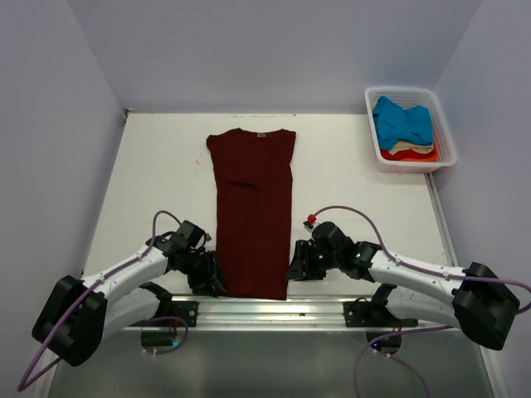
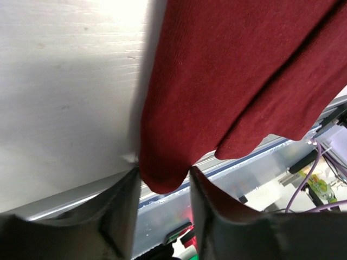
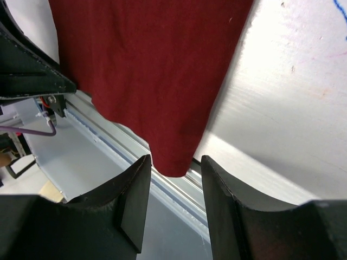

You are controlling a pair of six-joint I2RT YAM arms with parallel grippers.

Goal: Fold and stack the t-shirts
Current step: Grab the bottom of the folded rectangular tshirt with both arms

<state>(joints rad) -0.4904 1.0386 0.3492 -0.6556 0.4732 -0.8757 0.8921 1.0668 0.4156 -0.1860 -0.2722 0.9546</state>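
Note:
The dark maroon t-shirt [image 1: 253,215] lies flat and lengthwise on the white table [image 1: 158,166], sleeves folded in, collar at the far end. My left gripper [image 1: 214,282] is open at its near left corner. In the left wrist view that corner [image 2: 162,173] hangs between the tips of my left gripper [image 2: 162,176]. My right gripper [image 1: 294,269] is open at the near right corner. In the right wrist view that corner [image 3: 173,157] lies between the tips of my right gripper [image 3: 174,162], touching neither finger.
A white slatted basket [image 1: 398,89] at the far right holds a bright blue shirt [image 1: 402,120] on top of a cream one [image 1: 406,148] and an orange-red one [image 1: 415,155]. A metal rail [image 1: 265,308] runs along the table's near edge under the shirt's hem.

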